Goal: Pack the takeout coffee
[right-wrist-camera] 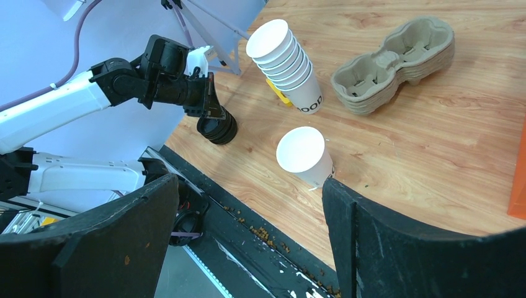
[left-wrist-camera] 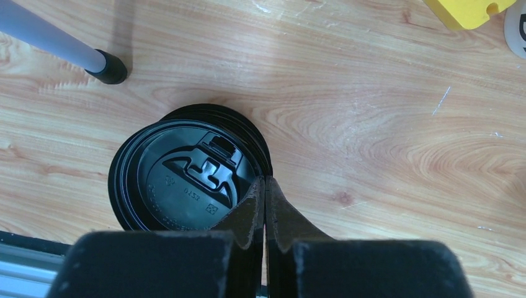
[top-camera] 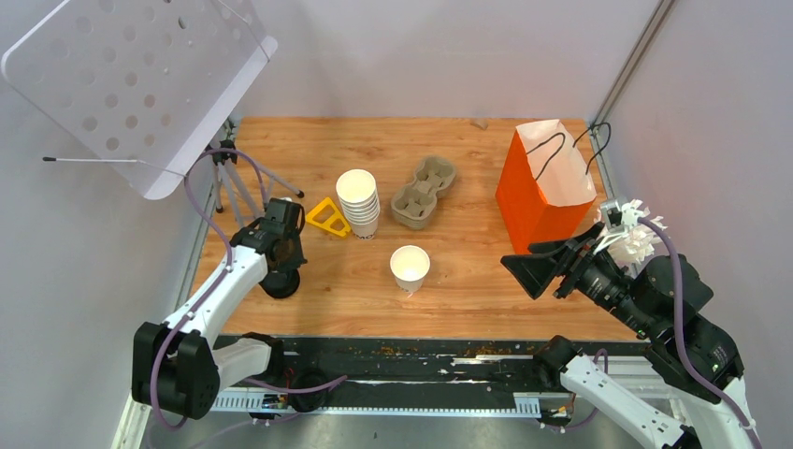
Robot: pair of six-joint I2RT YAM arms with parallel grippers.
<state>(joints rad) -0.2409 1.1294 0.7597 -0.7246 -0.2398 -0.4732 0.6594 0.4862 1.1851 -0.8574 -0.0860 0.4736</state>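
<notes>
One loose cup (top-camera: 410,267), one cup stack (top-camera: 358,201), one bag (top-camera: 542,187).

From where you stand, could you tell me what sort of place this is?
Probably a robot lab bench staged for takeout packing: a walled wooden table, stacked cups, a carrier, an orange bag.
</notes>
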